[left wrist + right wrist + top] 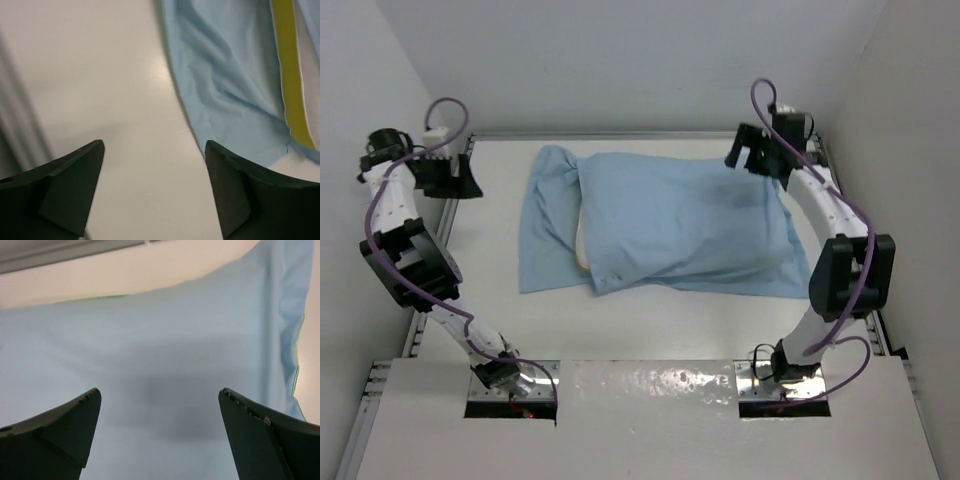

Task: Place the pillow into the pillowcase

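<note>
Both jaws spread, empty | pillow [583, 240] mostly inside pillowcase [690, 220], one edge showing

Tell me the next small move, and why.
Probably move the left gripper onto the loose open end of the pillowcase and grip it: the pillow is mostly inside, but its yellow-piped edge shows there, and that gripper hangs open beside it.
</note>
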Motion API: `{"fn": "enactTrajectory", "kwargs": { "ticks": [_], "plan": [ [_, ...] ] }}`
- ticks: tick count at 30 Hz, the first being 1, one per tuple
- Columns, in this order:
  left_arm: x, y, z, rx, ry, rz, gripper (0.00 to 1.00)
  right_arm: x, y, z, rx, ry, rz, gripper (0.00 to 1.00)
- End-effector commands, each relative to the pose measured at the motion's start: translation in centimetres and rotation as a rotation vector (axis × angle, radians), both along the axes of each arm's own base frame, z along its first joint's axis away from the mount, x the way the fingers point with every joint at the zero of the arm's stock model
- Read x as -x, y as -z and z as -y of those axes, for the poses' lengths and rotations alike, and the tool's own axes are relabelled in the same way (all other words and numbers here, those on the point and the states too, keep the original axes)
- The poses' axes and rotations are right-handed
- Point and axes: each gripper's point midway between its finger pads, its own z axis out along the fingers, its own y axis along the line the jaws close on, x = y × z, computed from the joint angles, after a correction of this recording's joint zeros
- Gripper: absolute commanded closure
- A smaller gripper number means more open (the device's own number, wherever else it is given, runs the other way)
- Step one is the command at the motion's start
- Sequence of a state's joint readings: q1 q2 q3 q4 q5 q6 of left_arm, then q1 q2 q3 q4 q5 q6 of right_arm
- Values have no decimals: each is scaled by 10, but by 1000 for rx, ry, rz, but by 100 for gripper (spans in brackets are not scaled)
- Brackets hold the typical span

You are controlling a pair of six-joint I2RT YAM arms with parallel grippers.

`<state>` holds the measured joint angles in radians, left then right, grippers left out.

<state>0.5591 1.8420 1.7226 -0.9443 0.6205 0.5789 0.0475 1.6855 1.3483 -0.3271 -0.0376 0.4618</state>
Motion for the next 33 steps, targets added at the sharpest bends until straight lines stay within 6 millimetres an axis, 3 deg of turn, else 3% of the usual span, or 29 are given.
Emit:
{"fn": "enactTrajectory", "kwargs": {
  "ticks": [1,3,4,5,6,7,8,9,10,11,12,13,15,16,18,19,20,22,23,25,29,33],
  "plan": [
    [18,56,76,102,226,-197,18,11,-35,-28,199,-294,-96,1],
    [26,68,107,149,313,-247,4,16,-44,-38,383,-271,-92,1],
    [34,80,118,173,331,-280,0,22,-57,-49,435,-278,-45,1],
    [29,86,121,158,339,-263,0,28,-62,-63,470,-293,-12,1],
    [30,95,120,135,314,-292,0,37,-72,-110,478,-371,76,4],
    [33,107,126,124,312,-317,0,51,-62,-133,479,-421,85,10],
    [29,113,126,114,308,-307,0,73,-67,-179,447,-519,142,20],
    [30,116,133,131,312,-321,0,79,-69,-203,414,-549,188,35],
    [29,121,138,148,322,-334,0,91,-62,-223,371,-553,190,71],
    [29,122,143,152,329,-341,0,107,-59,-262,334,-621,229,78],
    [27,123,152,141,351,-339,0,116,-50,-278,321,-651,231,76],
    [20,124,156,107,353,-316,0,133,-39,-313,320,-753,270,52],
    [15,122,160,76,352,-277,0,147,-29,-340,336,-817,299,28],
    [6,119,161,62,347,-233,0,160,-13,-360,341,-871,294,24],
    [-2,103,163,52,344,-144,6,166,3,-374,340,-915,285,22],
    [-4,95,168,60,354,-106,15,169,7,-383,323,-929,301,23],
    [-8,81,172,41,368,-45,38,172,23,-385,326,-945,285,25],
    [-10,75,179,13,378,-8,57,167,28,-389,310,-917,314,28],
    [-12,79,190,19,397,-13,59,162,40,-387,337,-895,304,29],
    [-13,96,207,55,406,-75,55,157,54,-389,356,-887,300,31],
    [-6,125,231,97,419,-170,36,148,69,-389,362,-827,291,34],
    [-8,148,220,30,348,-221,32,144,91,-383,389,-781,254,32]
  ]
}}
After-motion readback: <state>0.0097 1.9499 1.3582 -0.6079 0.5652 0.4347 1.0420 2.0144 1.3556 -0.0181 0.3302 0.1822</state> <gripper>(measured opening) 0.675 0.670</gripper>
